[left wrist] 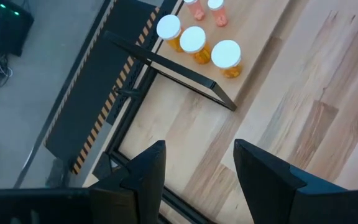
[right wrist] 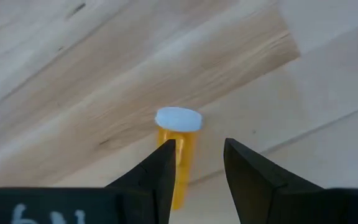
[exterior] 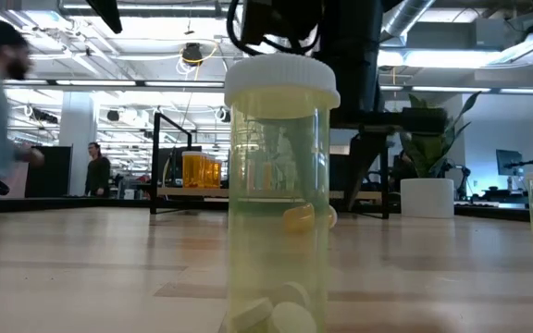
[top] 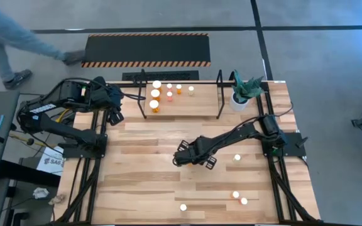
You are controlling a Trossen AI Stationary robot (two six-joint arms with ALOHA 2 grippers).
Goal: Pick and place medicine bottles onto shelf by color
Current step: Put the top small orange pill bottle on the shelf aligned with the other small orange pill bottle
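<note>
We see the right fingers (right wrist: 194, 177) apart around an orange, white-capped bottle (right wrist: 179, 146), its base hidden, perhaps untouched.

The lower left of the light wooden table (top: 143, 188) lies bare in the high view, so I can pass there freely. At upper centre the low black-bar shelf (top: 219, 94) blocks the way, its left part filled with white-capped orange bottles (top: 155, 94). A white pot with a green plant (top: 239, 100) stands just right of it. Loose white-capped bottles (top: 239, 198) dot the lower right. A pale bottle (exterior: 280, 194) stands at bottom centre.
</note>
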